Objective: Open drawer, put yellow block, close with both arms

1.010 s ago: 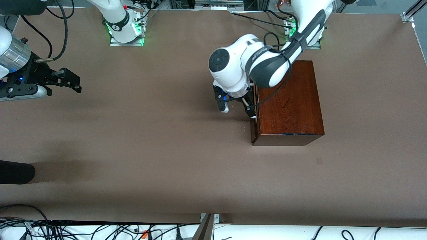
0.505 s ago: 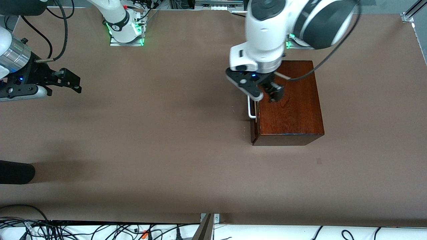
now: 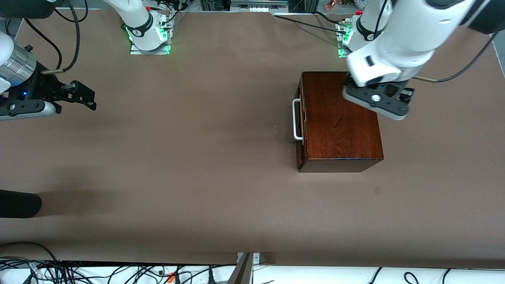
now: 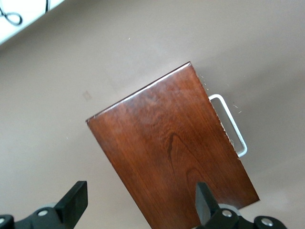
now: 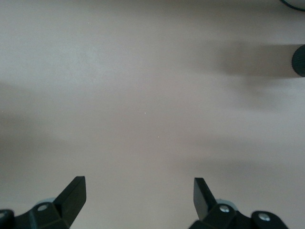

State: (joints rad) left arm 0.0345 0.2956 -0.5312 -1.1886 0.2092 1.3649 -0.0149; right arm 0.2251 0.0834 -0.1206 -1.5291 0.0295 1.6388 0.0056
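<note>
Taking the front view as a clock face with twelve toward my bases, the box (image 3: 341,118) sits at about three o'clock from the table's middle. It is a glossy block of dark reddish wood with sharp corners and a swirling grain that catches the light along its top. The drawer (image 3: 300,130) is pushed in flush, showing only as a narrow dark front on the box's nine o'clock face. Its handle (image 3: 297,119) is a thin white U-shaped bar that stands just off that face. The table (image 3: 197,157) is covered in a flat, matte brown sheet, smooth and plain.

My left gripper (image 3: 376,100) hangs in the air over the box's two o'clock edge. In the left wrist view my fingers (image 4: 76,200) are spread wide. Nothing is between them, and only the polished box top and the white handle lie below. They touch nothing.

My right gripper (image 3: 81,96) waits out at about ten o'clock, over bare brown table. Its black angular fingers (image 5: 74,193) are released as far apart as they go, holding nothing.

A dark, rounded, matte thing (image 3: 19,203) pokes in at the table's eight o'clock edge. A tangle of black cables (image 3: 79,272) runs along the six o'clock edge.
</note>
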